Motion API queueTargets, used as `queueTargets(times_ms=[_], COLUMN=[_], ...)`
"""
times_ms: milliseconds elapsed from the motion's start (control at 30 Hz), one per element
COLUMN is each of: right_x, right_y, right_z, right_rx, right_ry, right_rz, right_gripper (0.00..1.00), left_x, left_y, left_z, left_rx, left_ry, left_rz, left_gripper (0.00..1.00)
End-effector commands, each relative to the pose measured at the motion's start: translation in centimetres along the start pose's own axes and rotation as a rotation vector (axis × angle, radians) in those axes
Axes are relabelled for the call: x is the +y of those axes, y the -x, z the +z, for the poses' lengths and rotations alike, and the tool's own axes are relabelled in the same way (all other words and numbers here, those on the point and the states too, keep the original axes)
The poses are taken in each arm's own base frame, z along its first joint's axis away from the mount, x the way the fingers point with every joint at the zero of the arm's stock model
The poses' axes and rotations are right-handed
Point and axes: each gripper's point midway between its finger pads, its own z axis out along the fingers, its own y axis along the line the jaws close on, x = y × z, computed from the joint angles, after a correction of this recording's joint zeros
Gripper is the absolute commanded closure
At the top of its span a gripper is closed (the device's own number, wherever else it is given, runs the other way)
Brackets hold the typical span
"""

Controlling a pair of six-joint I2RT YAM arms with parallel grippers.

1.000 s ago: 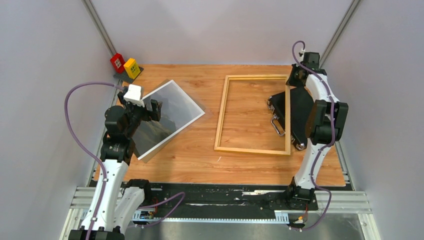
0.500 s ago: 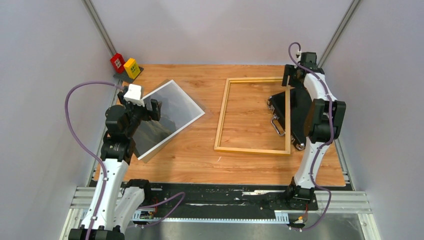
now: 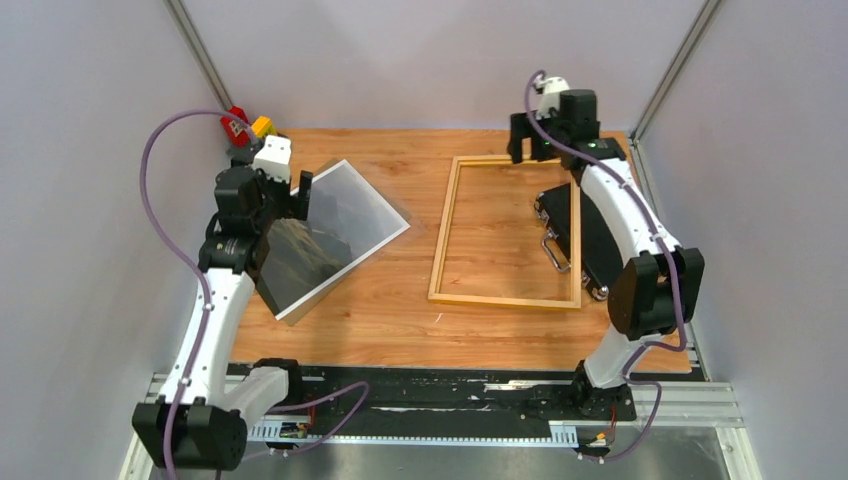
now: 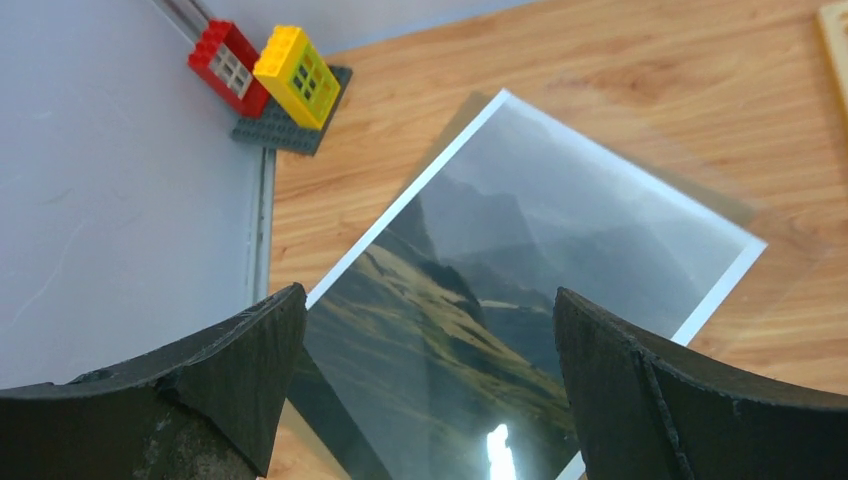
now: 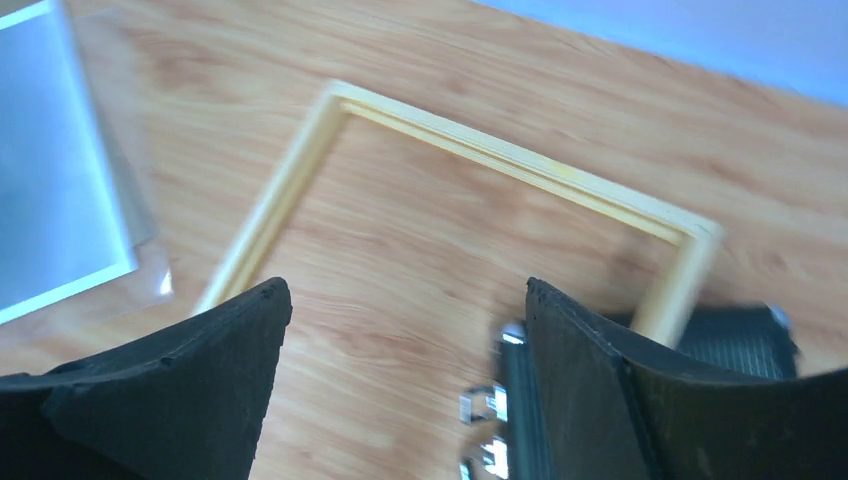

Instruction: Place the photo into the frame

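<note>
Early days on this one, I'd say: the pick-up hasn't happened and nothing's in hand; the table has it all lying flat. The frame sits toward the right edge; no photo in it, just bare wood through the opening, plus a bit of the black case that its right rail crosses; can't tell what's in the case. The photo lies picture-up and skewed by the left edge, well apart from the frame, with what looks like a clear sheet over it. The left claw hangs over the photo, spread wide, gripping nothing; the right claw hovers above the frame's far rail, also spread and empty. Next, I reckon the left claw must pinch a photo edge off the table; fiddly with thin paper. Toy bricks sit in the far left corner.
</note>
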Motion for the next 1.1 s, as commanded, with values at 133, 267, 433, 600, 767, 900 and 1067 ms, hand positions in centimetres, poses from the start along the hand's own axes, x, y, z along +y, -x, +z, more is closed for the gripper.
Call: queueTargets(times_ms=[133, 267, 433, 600, 767, 900, 1067], right_x=[18.8, 25.5, 30.7, 33.5, 34.4, 34.8, 35.0], right_y=[-2.6, -6.3, -11.4, -15.2, -17.9, -19.0, -19.6], right_z=[0.5, 1.2, 2.2, 2.8, 3.1, 3.0, 3.2], right_rx=[-0.066, -0.028, 0.045, 0.113, 0.177, 0.207, 0.226], right_ry=[0.340, 0.456, 0.551, 0.627, 0.678, 0.707, 0.722], right_rz=[-0.388, -0.506, -0.594, -0.605, -0.579, -0.557, -0.547], right_gripper=[0.14, 0.14, 0.16, 0.18, 0.18, 0.18, 0.18], left_x=[1.6, 3.4, 6.6, 7.9, 7.8, 7.5, 7.3], left_y=[-4.0, -7.4, -10.2, -15.0, -18.6, -20.5, -21.6], left_z=[4.7, 8.4, 12.8, 17.1, 20.3, 21.6, 22.6], left_rx=[0.287, 0.414, 0.512, 0.627, 0.710, 0.737, 0.749], left_ry=[-0.078, -0.102, -0.128, -0.155, -0.208, -0.232, -0.272], left_rz=[0.073, 0.019, -0.061, -0.133, -0.145, -0.153, -0.146], left_gripper=[0.00, 0.00, 0.00, 0.00, 0.00, 0.00, 0.00])
